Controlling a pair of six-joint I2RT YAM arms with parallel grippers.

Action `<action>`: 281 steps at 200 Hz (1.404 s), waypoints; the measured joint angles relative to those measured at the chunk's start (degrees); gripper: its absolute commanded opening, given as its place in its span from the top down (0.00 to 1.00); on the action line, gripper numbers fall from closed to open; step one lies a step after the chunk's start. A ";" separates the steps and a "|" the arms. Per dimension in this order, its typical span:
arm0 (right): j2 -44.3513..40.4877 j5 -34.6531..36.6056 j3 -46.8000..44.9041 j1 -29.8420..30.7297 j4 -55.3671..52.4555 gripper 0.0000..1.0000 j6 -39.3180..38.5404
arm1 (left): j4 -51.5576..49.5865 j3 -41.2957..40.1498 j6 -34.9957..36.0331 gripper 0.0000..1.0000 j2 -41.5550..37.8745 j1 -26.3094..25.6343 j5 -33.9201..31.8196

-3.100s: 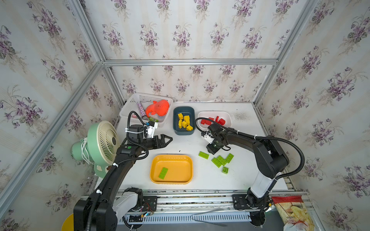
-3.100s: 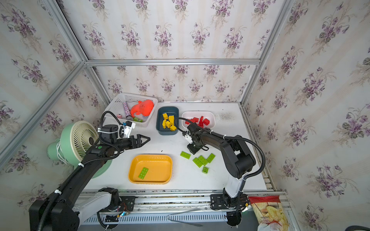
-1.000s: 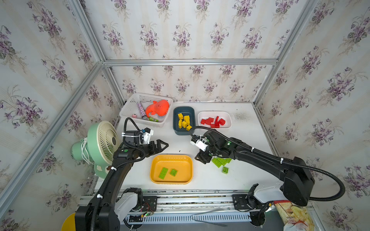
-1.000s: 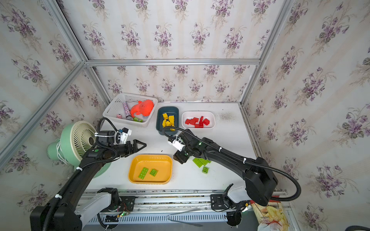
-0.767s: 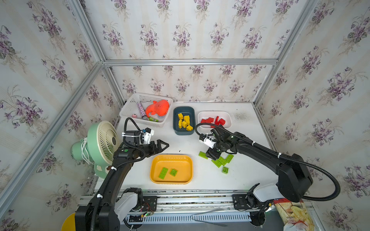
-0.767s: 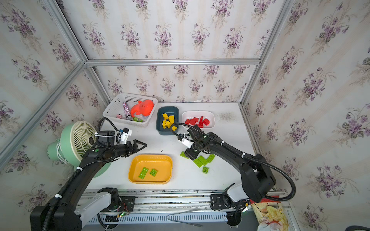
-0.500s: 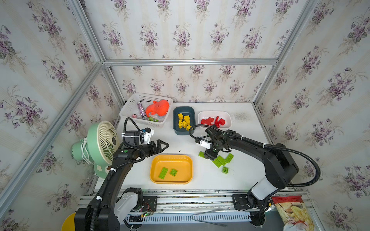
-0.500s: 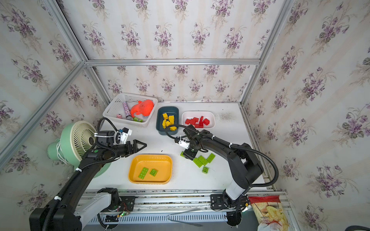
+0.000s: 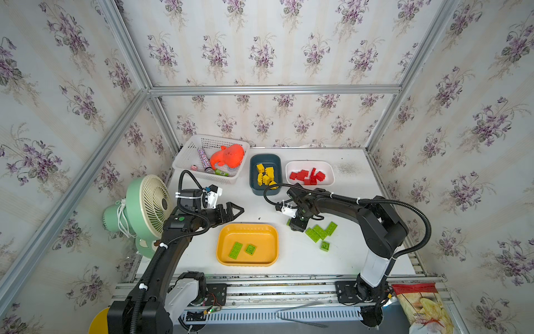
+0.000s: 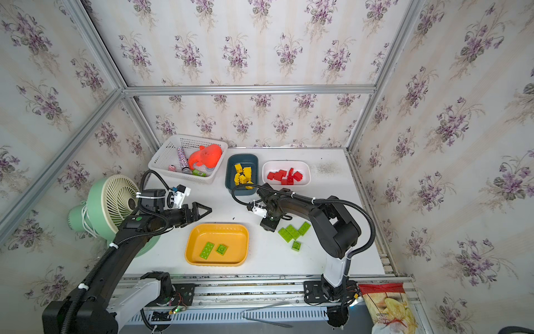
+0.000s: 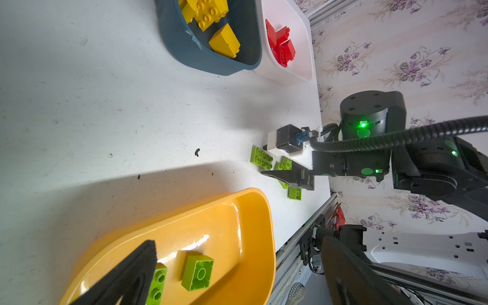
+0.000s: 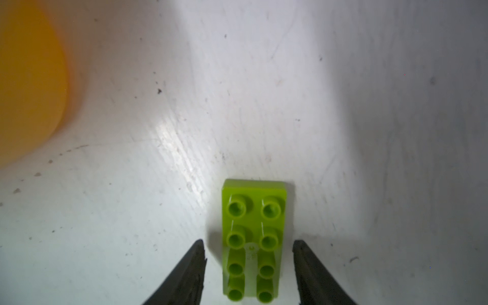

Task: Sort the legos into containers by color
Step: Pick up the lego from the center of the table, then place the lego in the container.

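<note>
In both top views the left gripper hangs with jaws spread wide, empty, at eleven o'clock of the orange-yellow tray, which holds two green bricks. The right gripper points down at the table at three o'clock of it, beside a cluster of loose green bricks, and the teal tray of yellow bricks and white tray of red bricks sit at twelve and one o'clock. The left wrist view shows the left fingers far apart above the orange-yellow tray, and in the right wrist view a long green brick lies studs up between the right fingers, a thin gap each side, gripped by neither.
</note>
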 measured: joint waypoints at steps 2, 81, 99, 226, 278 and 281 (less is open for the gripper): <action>0.13 0.44 0.02 0.13 0.09 0.46 -0.02 | 0.00 0.00 0.00 0.01 0.02 0.00 0.00; -0.24 2.71 -0.76 1.31 3.10 0.75 1.05 | -0.02 0.02 0.02 0.01 0.46 0.00 0.04; -1.07 3.30 -0.76 1.51 1.20 0.75 1.07 | -0.07 0.02 0.04 0.01 0.74 0.00 0.04; -5.14 -14.14 7.69 19.41 7.17 0.66 14.62 | -4.33 1.42 0.90 0.01 0.17 0.37 -2.23; 0.11 -10.56 12.07 20.79 8.22 0.40 14.82 | -3.72 1.31 0.68 0.01 0.24 0.63 -4.17; 0.04 -10.43 12.07 20.79 8.22 0.39 14.82 | -3.72 1.31 0.68 0.01 0.31 0.63 -4.24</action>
